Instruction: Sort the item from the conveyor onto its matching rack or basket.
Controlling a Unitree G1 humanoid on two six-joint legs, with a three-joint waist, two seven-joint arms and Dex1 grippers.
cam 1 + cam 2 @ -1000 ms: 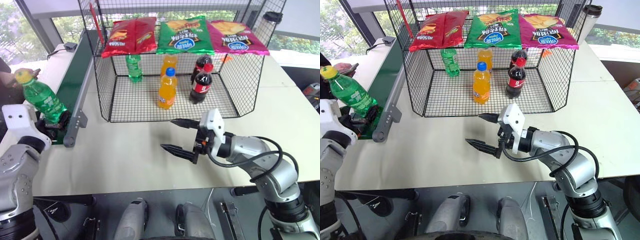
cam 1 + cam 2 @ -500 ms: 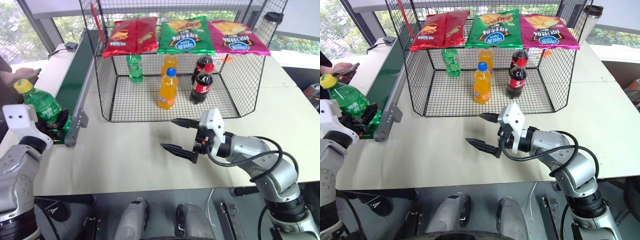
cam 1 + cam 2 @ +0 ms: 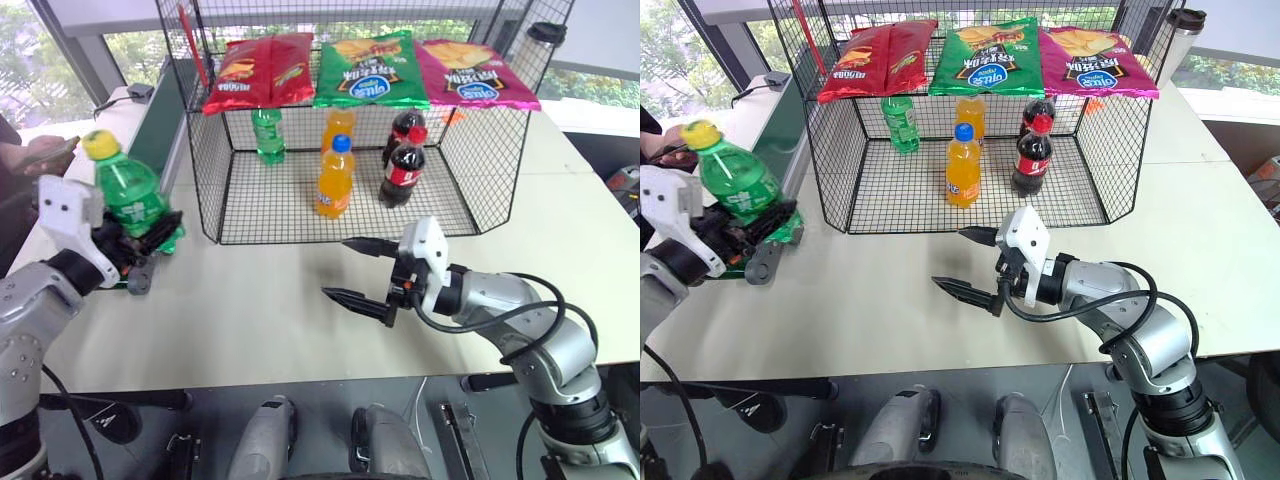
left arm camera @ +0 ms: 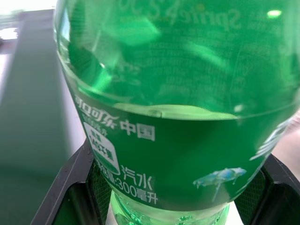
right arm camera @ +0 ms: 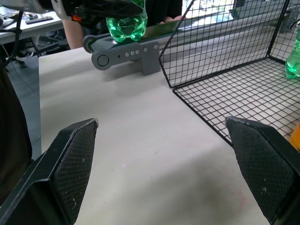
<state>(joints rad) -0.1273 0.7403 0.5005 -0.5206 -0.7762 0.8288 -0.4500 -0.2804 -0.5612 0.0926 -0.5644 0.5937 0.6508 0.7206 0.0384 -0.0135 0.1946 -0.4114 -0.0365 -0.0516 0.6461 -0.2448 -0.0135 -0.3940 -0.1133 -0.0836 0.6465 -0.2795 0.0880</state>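
A pale table (image 3: 300, 320) carries a large black wire basket (image 3: 350, 210) with tall mesh walls. On its flat top rack three snack bags are laid side by side — red (image 3: 258, 72), green (image 3: 366, 68) and pink (image 3: 476, 72). Inside the basket a green bottle (image 3: 267, 135), two orange soda bottles (image 3: 334, 178) and two cola bottles (image 3: 402, 172) are seen standing. Along the basket's left side runs the conveyor (image 3: 150, 150), its grey roller end (image 5: 123, 55) seen up close from the right wrist, level with the basket's front corner.

The right gripper (image 3: 358, 272) is held above bare table in front of the basket, its two black fingers spread wide with nothing between them.

The small green bottle (image 3: 128, 192) with the yellow cap (image 3: 99, 144) is clamped low on its body by the left gripper (image 3: 150, 232), lifted clear of the conveyor's end and tilted slightly. From the left wrist the label's white print is readable and the black fingers (image 4: 70, 187) are pressed against both sides — the head views give none of that detail.

A person's hand (image 3: 40, 155) with a phone is visible at the far left.
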